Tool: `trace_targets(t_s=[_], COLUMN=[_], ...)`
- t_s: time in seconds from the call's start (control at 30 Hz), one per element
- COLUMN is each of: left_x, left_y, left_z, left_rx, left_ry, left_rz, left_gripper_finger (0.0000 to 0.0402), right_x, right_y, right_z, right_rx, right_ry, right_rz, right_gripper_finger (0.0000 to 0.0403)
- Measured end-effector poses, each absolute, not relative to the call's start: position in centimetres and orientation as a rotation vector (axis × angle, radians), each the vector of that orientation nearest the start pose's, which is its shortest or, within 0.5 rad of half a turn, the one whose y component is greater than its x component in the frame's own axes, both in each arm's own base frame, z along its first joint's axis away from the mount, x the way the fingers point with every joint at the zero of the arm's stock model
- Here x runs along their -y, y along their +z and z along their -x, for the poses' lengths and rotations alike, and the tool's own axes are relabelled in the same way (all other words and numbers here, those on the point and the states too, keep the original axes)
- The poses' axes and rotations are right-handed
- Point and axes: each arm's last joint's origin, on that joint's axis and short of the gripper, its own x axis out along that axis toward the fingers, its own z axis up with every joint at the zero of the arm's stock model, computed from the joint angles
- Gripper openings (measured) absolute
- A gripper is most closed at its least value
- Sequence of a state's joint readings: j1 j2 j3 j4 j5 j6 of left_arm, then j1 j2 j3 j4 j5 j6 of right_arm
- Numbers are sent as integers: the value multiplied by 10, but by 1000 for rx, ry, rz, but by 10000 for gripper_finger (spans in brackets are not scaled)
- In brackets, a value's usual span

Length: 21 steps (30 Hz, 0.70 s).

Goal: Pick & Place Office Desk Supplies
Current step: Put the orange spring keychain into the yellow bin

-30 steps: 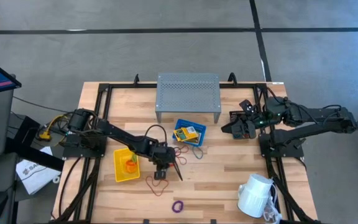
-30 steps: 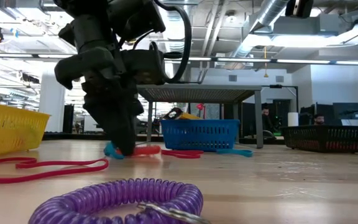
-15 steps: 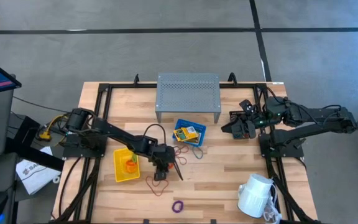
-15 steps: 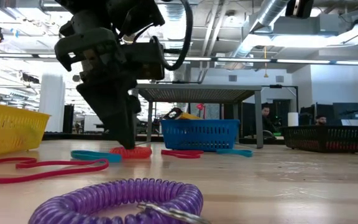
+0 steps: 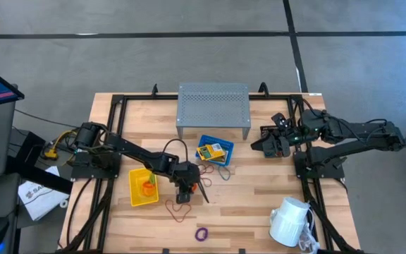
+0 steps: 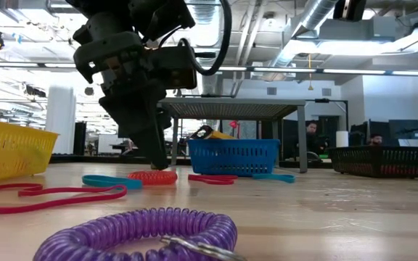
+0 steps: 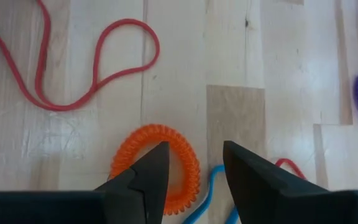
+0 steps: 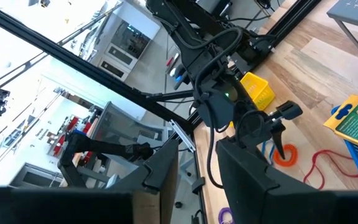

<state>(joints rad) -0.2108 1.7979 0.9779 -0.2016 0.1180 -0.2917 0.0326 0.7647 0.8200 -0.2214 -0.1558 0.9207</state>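
Nearest you on the wooden bench, a purple coiled loop lies flat near the front edge, with a white mug well off to its right. Just beyond the purple coil, a thin red cord loop sprawls with its long axis running left to right.

Your left tool hangs over the middle of the bench, its two dark fingers parted and holding nothing. Right below it you see an orange coiled loop lying flat, one finger over its ring, and a thin blue loop touching it on the bench. To the left of that tool, a small yellow plastic bin stands upright with something orange inside.

Farther back, a blue plastic bin holds yellow printed packets, with more thin red and blue loops lying just in front of it. Behind that stands a grey perforated metal riser.

Your right tool waits raised at the far right, fingers parted and empty, above a black mesh bin.
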Motion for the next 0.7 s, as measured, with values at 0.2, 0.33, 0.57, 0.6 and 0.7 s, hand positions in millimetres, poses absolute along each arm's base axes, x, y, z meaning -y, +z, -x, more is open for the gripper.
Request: trace_targets(t_s=[0.2, 0.33, 0.57, 0.6, 0.7], left_x=[74, 74, 77, 78, 80], left_y=[140, 134, 126, 123, 119], left_z=[-333, -334, -336, -336, -336], left_rx=[-1053, -1060, -1071, -1076, -1092], left_ry=[-142, -133, -137, -137, -131], left_rz=[176, 157, 152, 149, 140], left_gripper_finger=[145, 145, 145, 145, 140], right_x=[-10, -10, -10, -10, -10], right_y=[344, 344, 347, 348, 348], right_z=[-166, -166, -166, -166, -166], right_rx=[-241, -240, -204, -201, -198], right_ry=[98, 99, 117, 118, 120], right_rz=[-925, -925, -921, -920, -920], right_gripper_finger=[111, 111, 111, 111, 111])
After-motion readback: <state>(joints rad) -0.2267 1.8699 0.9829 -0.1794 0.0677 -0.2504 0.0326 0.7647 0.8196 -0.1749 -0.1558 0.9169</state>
